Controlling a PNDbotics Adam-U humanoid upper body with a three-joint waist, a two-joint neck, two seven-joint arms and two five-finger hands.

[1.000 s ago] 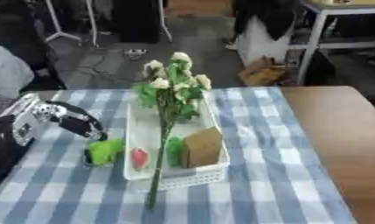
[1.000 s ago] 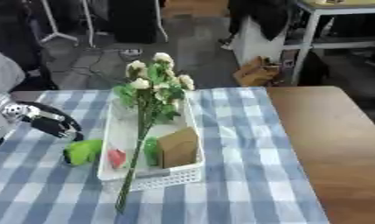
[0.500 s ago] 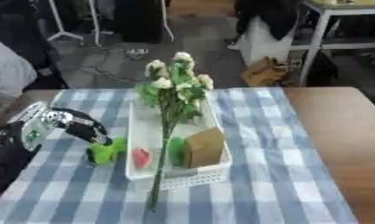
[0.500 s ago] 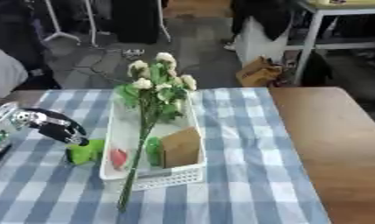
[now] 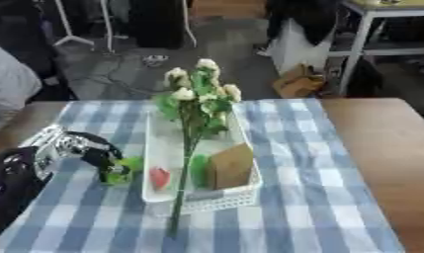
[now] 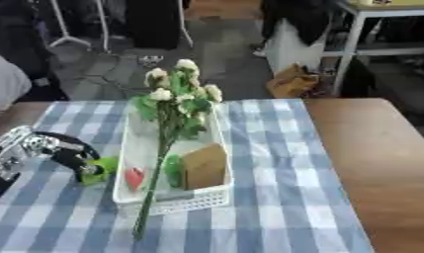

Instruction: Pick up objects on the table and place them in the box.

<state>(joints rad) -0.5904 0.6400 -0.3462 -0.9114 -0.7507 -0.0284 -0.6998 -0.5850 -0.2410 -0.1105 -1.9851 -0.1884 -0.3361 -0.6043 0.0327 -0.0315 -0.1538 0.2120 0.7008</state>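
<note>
A white box (image 5: 159,148) stands on the blue checked cloth in the middle of the table. In it lie a brown cardboard piece (image 5: 232,166), a red thing (image 5: 159,176), a green thing (image 5: 198,170) and a bunch of white flowers (image 5: 195,97) whose long stem (image 5: 179,212) sticks out over the near rim. Just left of the box my left hand (image 5: 101,157) has its fingers open round a bright green object (image 5: 122,169), right beside the box's left wall. My right hand shows in neither view.
Bare brown table (image 5: 392,148) lies to the right of the cloth (image 5: 293,197). Behind the table are a dark floor, a brown bag (image 5: 298,83) and table legs (image 5: 360,44). A grey sleeve (image 5: 12,86) shows at the far left edge.
My left hand has come down to the green object, which has stayed beside the box's left wall. The camera has shifted slightly.
</note>
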